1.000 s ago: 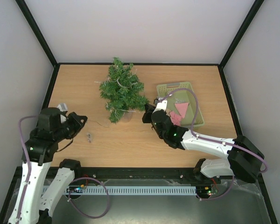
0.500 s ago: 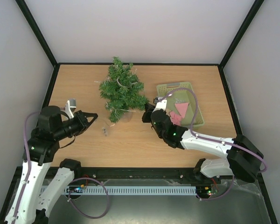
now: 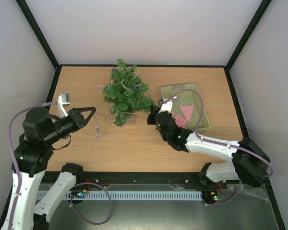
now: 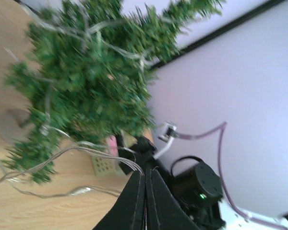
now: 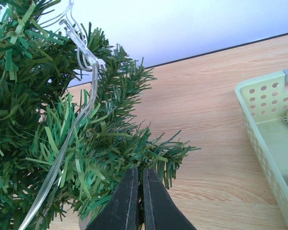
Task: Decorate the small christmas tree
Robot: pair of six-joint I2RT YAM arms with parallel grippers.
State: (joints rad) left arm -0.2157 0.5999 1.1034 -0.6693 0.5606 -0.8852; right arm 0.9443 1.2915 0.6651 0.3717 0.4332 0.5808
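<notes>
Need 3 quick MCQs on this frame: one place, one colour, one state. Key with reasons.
1. In the overhead view, where is the pale green perforated plastic basket relative to the small dark green bristly christmas tree?
A) right of it B) left of it C) behind it
2. What colour are the flat triangular pieces in the basket?
A) blue B) pink C) yellow
3. The left claw is:
A) wide open B) shut on the clear plastic light string C) shut on the basket rim

Key: 1A, the basket lies to the tree's right. 2B, the pieces are pink. 3B, the left wrist view shows clear strands pinched between closed fingers.
</notes>
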